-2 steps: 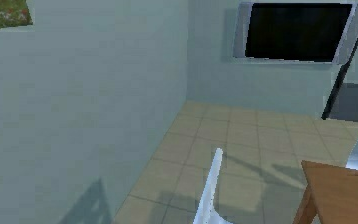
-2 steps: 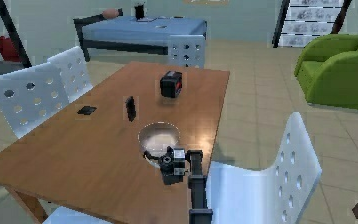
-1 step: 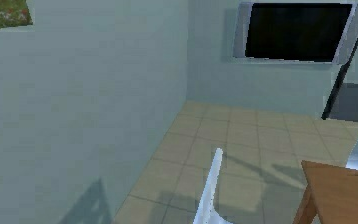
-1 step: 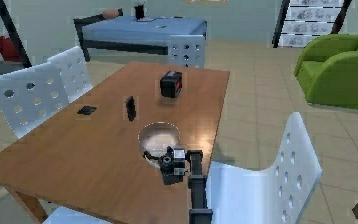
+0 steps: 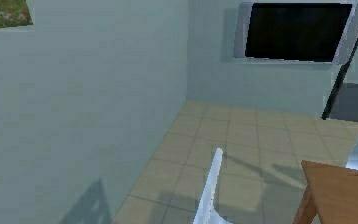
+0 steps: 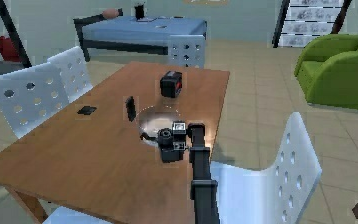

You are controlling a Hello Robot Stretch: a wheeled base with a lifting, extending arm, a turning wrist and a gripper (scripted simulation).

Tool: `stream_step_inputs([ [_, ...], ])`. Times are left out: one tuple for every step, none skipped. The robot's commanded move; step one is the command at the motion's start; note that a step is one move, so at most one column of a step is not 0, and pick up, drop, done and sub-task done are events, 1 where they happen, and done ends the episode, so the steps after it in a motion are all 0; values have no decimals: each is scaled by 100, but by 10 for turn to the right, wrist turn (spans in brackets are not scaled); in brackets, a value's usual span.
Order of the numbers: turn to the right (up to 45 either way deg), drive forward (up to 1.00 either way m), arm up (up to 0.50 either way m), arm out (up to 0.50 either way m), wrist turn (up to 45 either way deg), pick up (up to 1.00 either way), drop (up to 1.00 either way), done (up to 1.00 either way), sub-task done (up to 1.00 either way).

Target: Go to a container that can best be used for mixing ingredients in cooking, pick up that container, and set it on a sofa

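A pale, glassy bowl-shaped container sits on the brown wooden table in the arm side view, near its middle. The dark arm rises from the bottom edge to the two white marker squares, and the gripper lies just left of them, at the bowl's near rim. Since the bowl rests on the tabletop right at the gripper's far end, I cannot tell whether the gripper holds anything. A green sofa stands at the upper right, across open tiled floor.
A black box, a thin dark upright piece and a small flat dark thing are on the table. White chairs flank it. A bed lies beyond. The forward view has a wall-mounted TV, a table corner and a white chair.
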Motion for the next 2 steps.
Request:
stream_step_inputs([
  [0, 0, 20, 0, 0, 0, 0, 0, 0],
  [0, 0, 0, 0, -450, 0, 0, 0, 0],
])
